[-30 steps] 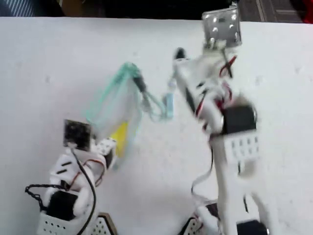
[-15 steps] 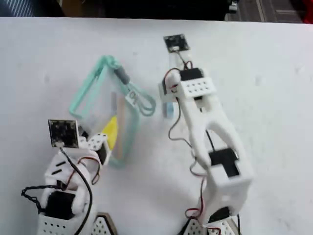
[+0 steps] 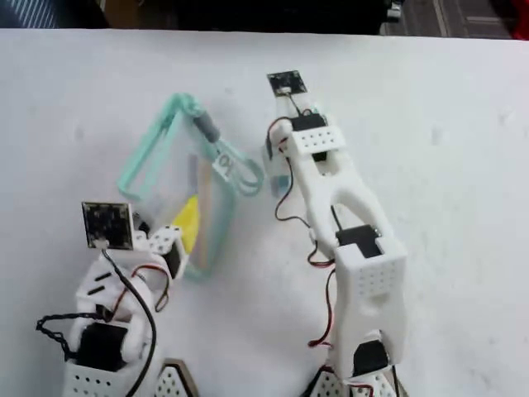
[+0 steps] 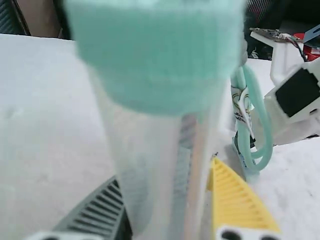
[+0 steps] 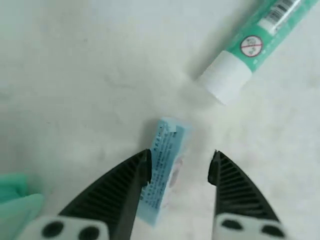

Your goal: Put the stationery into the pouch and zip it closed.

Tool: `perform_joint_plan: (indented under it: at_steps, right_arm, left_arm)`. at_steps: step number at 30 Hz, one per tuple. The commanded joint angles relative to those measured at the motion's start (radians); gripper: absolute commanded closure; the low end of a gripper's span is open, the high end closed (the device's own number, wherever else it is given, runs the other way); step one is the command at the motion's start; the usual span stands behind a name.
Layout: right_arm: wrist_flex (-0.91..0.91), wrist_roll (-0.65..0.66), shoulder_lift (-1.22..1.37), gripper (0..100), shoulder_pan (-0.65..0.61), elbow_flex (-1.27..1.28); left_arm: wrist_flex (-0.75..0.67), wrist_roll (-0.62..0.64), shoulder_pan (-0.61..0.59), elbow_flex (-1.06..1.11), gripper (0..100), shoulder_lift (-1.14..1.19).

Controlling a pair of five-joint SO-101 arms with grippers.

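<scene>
Fingers of right gripper (image 5: 179,161) apart over eraser (image 5: 162,172), likely light and stiff, best pinched across its long sides; left gripper (image 4: 165,210) fingers clamped on floppy pouch (image 4: 150,125).

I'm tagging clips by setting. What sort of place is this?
Probably a robotics lab or hobby workbench: two small white arms with loose wires, left arm and right arm, sit at a plain white table, with a teal-edged pouch and a blue eraser as practice props.
</scene>
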Motion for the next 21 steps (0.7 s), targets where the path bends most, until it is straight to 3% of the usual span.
perform_joint_plan:
  at_steps: [1, 12, 17, 21]
  right_arm:
    - [-0.018, -0.011, -0.002, 82.2, -0.002, -0.029]
    - [-0.019, -0.008, -0.002, 83.3, -0.002, -0.032]
    - [-0.019, -0.002, -0.002, 98.8, -0.002, -0.032]
    - [-0.019, -0.002, -0.001, 90.1, -0.002, -0.032]
  left_arm:
    - [-0.018, 0.011, 0.015, -0.046, 79, -0.01]
    - [-0.018, 0.011, 0.035, -0.046, 79, -0.01]
    - [-0.018, 0.011, 0.035, -0.046, 79, -0.01]
    - [-0.018, 0.011, 0.035, -0.046, 79, -0.01]
